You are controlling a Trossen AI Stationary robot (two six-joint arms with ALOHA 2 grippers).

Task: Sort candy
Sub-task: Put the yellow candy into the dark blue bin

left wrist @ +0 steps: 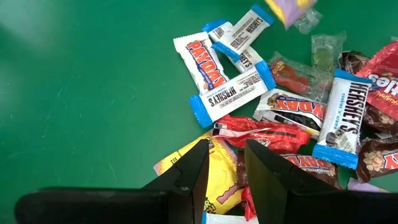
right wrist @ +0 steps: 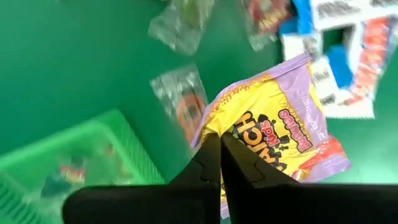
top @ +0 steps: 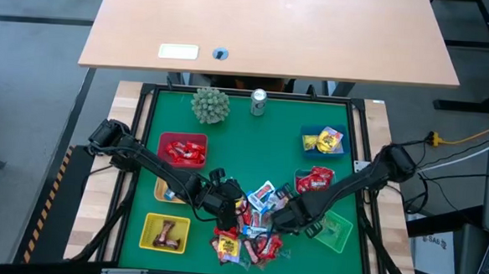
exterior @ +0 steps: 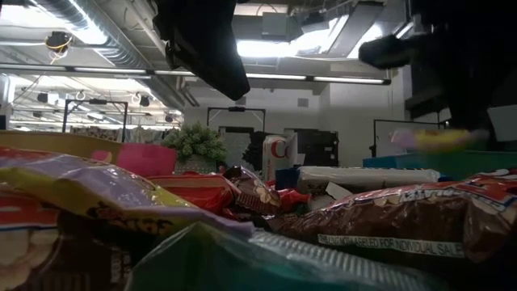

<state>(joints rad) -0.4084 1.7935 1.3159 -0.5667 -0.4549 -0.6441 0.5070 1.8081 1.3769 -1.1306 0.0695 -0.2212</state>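
My right arm reaches in toward the candy pile. Right gripper is clamped on a corner of a yellow-purple Sour Patch packet, which hangs above the green mat beside the green basket; its long axis slants away from the fingers. Left gripper hovers half-parted over the pile, empty. Packet's lower edge is cut off.

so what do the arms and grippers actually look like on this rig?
Two dark, near-black jointed arms with rounded joint housings. The left gripper and right gripper each have two flat, matte black fingers tapering to narrow tips, on a wide black bar. No markings show.
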